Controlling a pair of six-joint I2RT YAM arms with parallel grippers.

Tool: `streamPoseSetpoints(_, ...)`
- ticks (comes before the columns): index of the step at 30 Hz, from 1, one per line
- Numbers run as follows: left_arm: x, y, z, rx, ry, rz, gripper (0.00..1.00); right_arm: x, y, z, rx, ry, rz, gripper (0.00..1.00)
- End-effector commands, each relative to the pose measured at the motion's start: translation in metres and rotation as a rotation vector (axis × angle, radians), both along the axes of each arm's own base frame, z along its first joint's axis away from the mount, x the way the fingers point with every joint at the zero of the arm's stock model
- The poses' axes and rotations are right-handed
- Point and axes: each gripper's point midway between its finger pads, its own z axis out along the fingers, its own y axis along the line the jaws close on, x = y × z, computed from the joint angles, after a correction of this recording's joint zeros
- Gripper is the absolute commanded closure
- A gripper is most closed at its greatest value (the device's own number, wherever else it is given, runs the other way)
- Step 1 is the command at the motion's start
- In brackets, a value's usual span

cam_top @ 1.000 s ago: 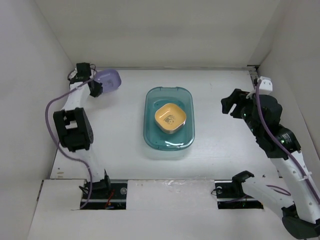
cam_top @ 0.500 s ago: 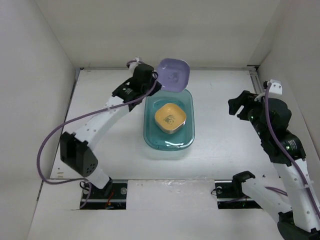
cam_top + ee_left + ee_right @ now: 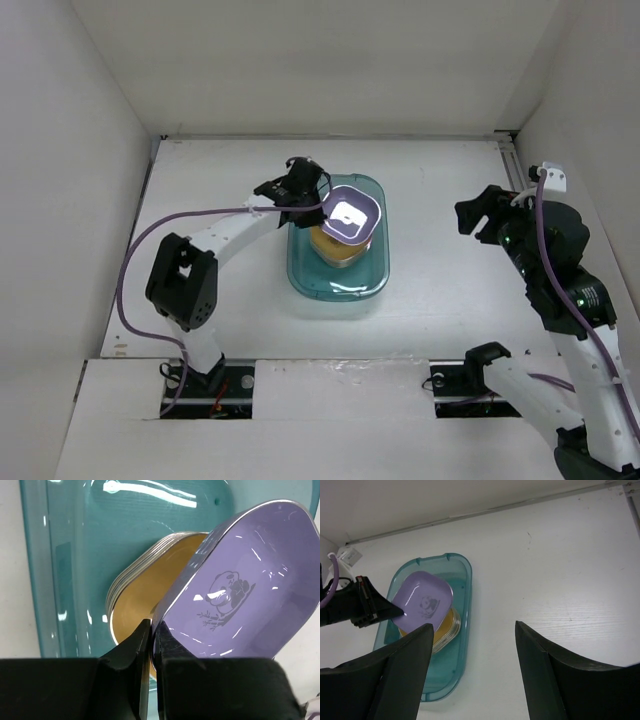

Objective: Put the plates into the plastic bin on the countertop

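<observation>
One purple plate (image 3: 350,214) accounts for nearly all the change. A second ago it was at the far left corner of the worktop (image 3: 440,170). Half a second ago it was held up, open face toward the overhead camera, above the far rim of the bin (image 3: 300,262). Now it sits lower, over the stack of plates (image 3: 324,246) inside the bin, still gripped by the left pincer (image 3: 322,204). The left arm (image 3: 225,230) has swung in toward the middle with it. The right arm (image 3: 560,280) has barely shifted. Its right pincer (image 3: 474,213) hangs over the right side of the worktop, well apart from the bin, jaws spread and holding nothing.

From overhead, the purple plate covers most of the stack, with only an orange-yellow edge showing. The left wrist view adds the grip itself: two black fingers (image 3: 130,655) clenched on the plate's near rim. The plate is tilted above the orange-yellow top plate (image 3: 137,592), whose layered rims show beneath. A small animal print (image 3: 227,587) marks the purple plate's centre. Whether the purple plate touches the stack cannot be told. The right wrist view shows the bin from the other side, with the left pincer reaching in from the left.
</observation>
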Motion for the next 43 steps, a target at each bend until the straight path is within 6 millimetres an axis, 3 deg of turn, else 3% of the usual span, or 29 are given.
streamPoseSetpoints(1, -0.003, 0.003, 0.042, -0.044, -0.108, -0.044, 1.00, -0.001, 0.001, 0.011, 0.009, -0.033, 0.013, 0.28)
streamPoseSetpoints(7, -0.018, 0.017, 0.039, -0.028, -0.094, -0.055, 0.94, -0.003, 0.002, 0.005, 0.000, -0.024, 0.024, 0.28)
streamPoseSetpoints(9, -0.020, 0.021, 0.038, -0.019, -0.097, -0.047, 0.85, -0.003, 0.002, 0.005, 0.000, -0.024, 0.024, 0.28)
streamPoseSetpoints(12, -0.020, 0.030, 0.033, -0.011, -0.086, -0.029, 0.81, -0.003, 0.004, 0.005, 0.002, -0.024, 0.035, 0.28)
streamPoseSetpoints(16, -0.027, 0.036, 0.041, -0.008, -0.094, -0.023, 0.56, -0.005, 0.008, 0.009, 0.009, -0.033, 0.057, 0.28)
streamPoseSetpoints(17, -0.028, 0.037, 0.048, -0.018, -0.110, -0.023, 0.39, -0.006, 0.007, 0.014, 0.004, -0.046, 0.059, 0.27)
streamPoseSetpoints(18, -0.031, 0.038, 0.052, -0.031, -0.117, -0.014, 0.31, -0.006, 0.009, 0.014, 0.006, -0.045, 0.069, 0.27)
streamPoseSetpoints(19, -0.031, 0.041, 0.062, -0.036, -0.144, -0.005, 0.21, -0.008, 0.008, 0.016, -0.004, -0.047, 0.072, 0.13)
streamPoseSetpoints(20, -0.034, 0.050, 0.082, -0.039, -0.196, 0.020, 0.01, -0.009, 0.005, 0.016, -0.009, -0.040, 0.057, 0.08)
streamPoseSetpoints(21, -0.036, 0.055, 0.091, -0.038, -0.218, 0.033, 0.00, -0.011, 0.002, 0.021, -0.010, -0.047, 0.048, 0.00)
streamPoseSetpoints(24, -0.045, 0.083, 0.132, -0.020, -0.322, 0.112, 0.00, -0.020, -0.009, 0.021, -0.049, -0.020, 0.013, 0.00)
streamPoseSetpoints(25, -0.051, 0.092, 0.134, 0.004, -0.330, 0.124, 0.00, -0.025, -0.010, 0.030, -0.054, -0.034, 0.014, 0.00)
streamPoseSetpoints(27, -0.063, 0.117, 0.155, 0.022, -0.404, 0.194, 0.00, -0.034, -0.016, 0.032, -0.071, -0.026, 0.003, 0.00)
streamPoseSetpoints(29, -0.078, 0.136, 0.151, 0.056, -0.418, 0.219, 0.00, -0.049, -0.023, 0.040, -0.091, -0.057, -0.001, 0.00)
streamPoseSetpoints(30, -0.089, 0.152, 0.167, 0.048, -0.476, 0.262, 0.00, -0.050, -0.024, 0.038, -0.103, -0.047, 0.001, 0.00)
streamPoseSetpoints(31, -0.097, 0.161, 0.160, 0.069, -0.479, 0.270, 0.00, -0.056, -0.028, 0.042, -0.111, -0.061, -0.008, 0.00)
streamPoseSetpoints(36, -0.136, 0.214, 0.170, 0.095, -0.593, 0.395, 0.00, -0.074, -0.032, 0.034, -0.151, -0.039, 0.015, 0.00)
streamPoseSetpoints(37, -0.147, 0.226, 0.182, 0.061, -0.638, 0.436, 0.00, -0.078, -0.033, 0.035, -0.149, -0.045, 0.015, 0.00)
streamPoseSetpoints(43, -0.171, 0.247, 0.200, 0.001, -0.701, 0.503, 0.00, -0.094, -0.048, 0.040, -0.138, -0.082, -0.040, 0.00)
